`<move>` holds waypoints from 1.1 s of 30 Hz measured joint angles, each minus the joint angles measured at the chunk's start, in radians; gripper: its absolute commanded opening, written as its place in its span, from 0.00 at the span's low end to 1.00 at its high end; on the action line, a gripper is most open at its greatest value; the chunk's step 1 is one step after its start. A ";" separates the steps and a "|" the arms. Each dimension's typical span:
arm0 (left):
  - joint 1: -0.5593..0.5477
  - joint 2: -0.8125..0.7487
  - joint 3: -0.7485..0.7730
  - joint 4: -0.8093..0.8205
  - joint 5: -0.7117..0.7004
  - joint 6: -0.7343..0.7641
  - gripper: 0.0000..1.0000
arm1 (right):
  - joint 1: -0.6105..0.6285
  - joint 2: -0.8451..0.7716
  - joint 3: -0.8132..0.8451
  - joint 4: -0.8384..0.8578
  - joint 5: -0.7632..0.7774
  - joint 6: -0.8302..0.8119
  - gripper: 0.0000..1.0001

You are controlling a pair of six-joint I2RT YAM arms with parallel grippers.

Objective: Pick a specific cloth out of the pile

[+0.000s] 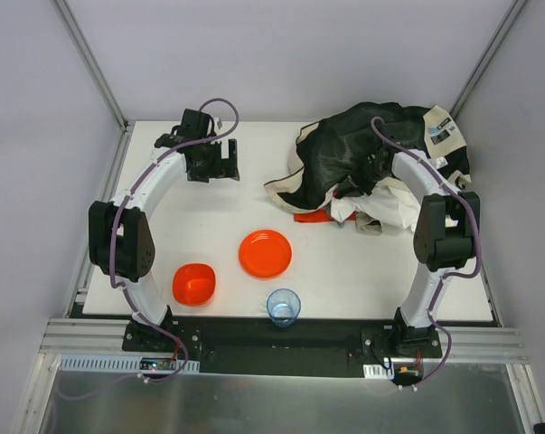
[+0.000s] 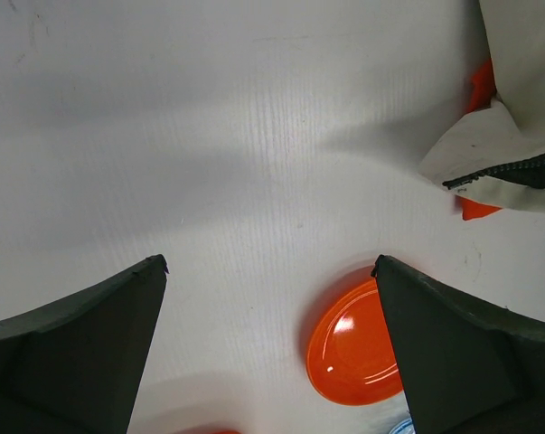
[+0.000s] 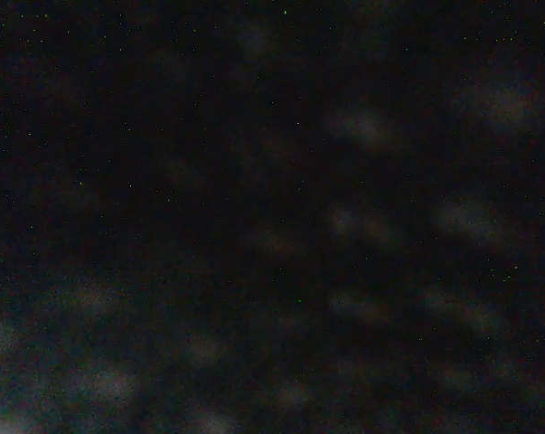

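The left end effector (image 1: 209, 161) hovers upper left of centre, fingers apart, empty. The cloth (image 1: 313, 216), likely light and limp, shows only a sliver running left-to-right under the lower edge of the pile (image 1: 362, 154); pinch there. The right end effector is buried in the pile, state unreadable.

An orange plate (image 1: 265, 253) is sitting flat near the middle of the white tabletop (image 1: 254, 185). A red-orange bowl (image 1: 194, 283) is resting open side up to its left, apart from it and nearer the front. A clear blue cup (image 1: 284, 306) is standing upright just in front of the plate, at the tabletop's near edge.
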 measured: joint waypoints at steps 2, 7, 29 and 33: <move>0.000 0.005 0.019 -0.001 0.001 0.000 0.99 | 0.000 -0.002 0.011 -0.007 -0.002 -0.005 0.01; 0.000 0.008 0.083 0.000 0.003 0.000 0.99 | -0.001 -0.034 0.013 -0.016 0.003 -0.030 0.01; 0.001 0.069 0.197 0.000 0.148 -0.021 0.99 | -0.058 -0.056 0.524 -0.135 0.043 -0.130 0.01; 0.001 0.069 0.197 0.000 0.163 -0.029 0.99 | -0.122 -0.039 0.599 -0.158 0.061 -0.141 0.01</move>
